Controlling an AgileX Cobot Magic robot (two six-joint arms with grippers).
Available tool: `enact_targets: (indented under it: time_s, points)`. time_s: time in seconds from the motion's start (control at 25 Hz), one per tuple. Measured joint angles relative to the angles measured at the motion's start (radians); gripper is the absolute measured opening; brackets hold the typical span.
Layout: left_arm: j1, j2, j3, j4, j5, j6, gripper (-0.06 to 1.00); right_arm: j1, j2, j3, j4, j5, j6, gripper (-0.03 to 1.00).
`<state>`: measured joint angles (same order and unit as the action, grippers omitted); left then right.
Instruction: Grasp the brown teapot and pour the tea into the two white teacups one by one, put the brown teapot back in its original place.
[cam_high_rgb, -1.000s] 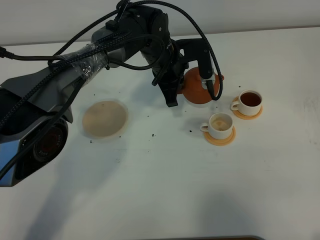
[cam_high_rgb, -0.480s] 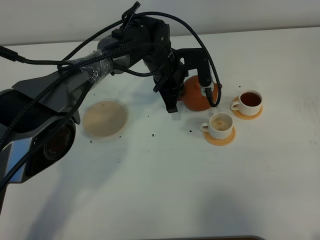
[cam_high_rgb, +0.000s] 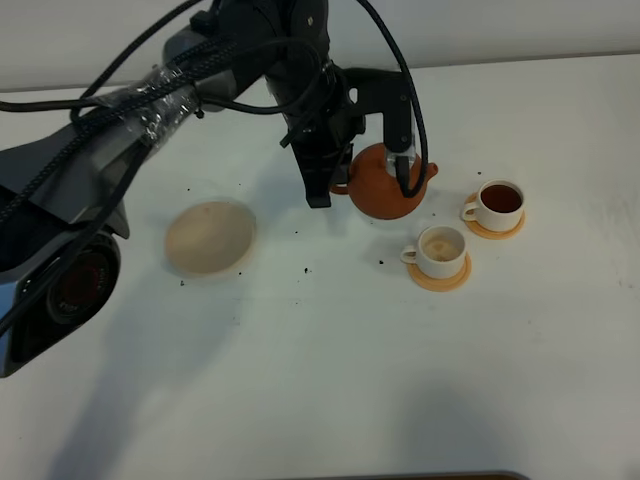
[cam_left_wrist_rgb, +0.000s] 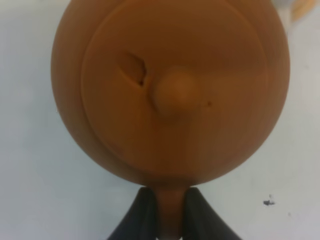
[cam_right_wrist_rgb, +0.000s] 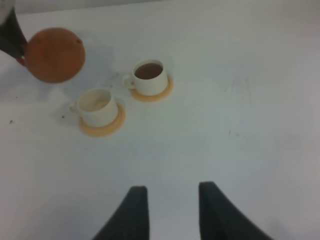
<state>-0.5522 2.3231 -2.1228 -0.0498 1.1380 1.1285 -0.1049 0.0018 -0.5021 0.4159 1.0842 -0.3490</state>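
The brown teapot (cam_high_rgb: 385, 185) hangs above the table just left of the two white teacups, lid up and spout pointing right. My left gripper (cam_high_rgb: 338, 186) is shut on its loop handle; in the left wrist view the black fingers (cam_left_wrist_rgb: 142, 217) pinch the handle below the round body (cam_left_wrist_rgb: 170, 90). The far teacup (cam_high_rgb: 500, 200) holds dark tea. The near teacup (cam_high_rgb: 441, 248) shows a pale inside. Both stand on orange coasters. The cream disc of the original place (cam_high_rgb: 209, 237) lies bare at the left. My right gripper (cam_right_wrist_rgb: 172, 210) is open over bare table, short of the cups (cam_right_wrist_rgb: 149, 76).
Small dark specks dot the white table (cam_high_rgb: 300, 360) around the disc and the cups. The left arm's black cables loop above the teapot. A pale wall runs along the table's far edge.
The teapot has swung back from a tilt towards the cups to nearly level and shifted slightly left. The left arm has risen and turned with it. The cups have not moved.
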Motion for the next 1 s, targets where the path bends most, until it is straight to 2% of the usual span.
enact_targets:
  time_s: [0.2,0.52,0.84,1.0]
  points:
    - [0.0,-0.023,-0.004,0.0,0.049,-0.003,0.11,0.0,0.0,0.0,0.0,0.0,0.0,0.24]
    - [0.004,-0.074,0.031,0.0,0.051,-0.006,0.11,0.0,0.0,0.0,0.0,0.0,0.0,0.24]
    - [0.038,-0.221,0.316,0.025,0.033,0.022,0.11,0.0,0.0,0.0,0.0,0.0,0.0,0.24]
    - [0.039,-0.283,0.478,0.05,-0.133,0.075,0.11,0.0,0.0,0.0,0.0,0.0,0.0,0.24]
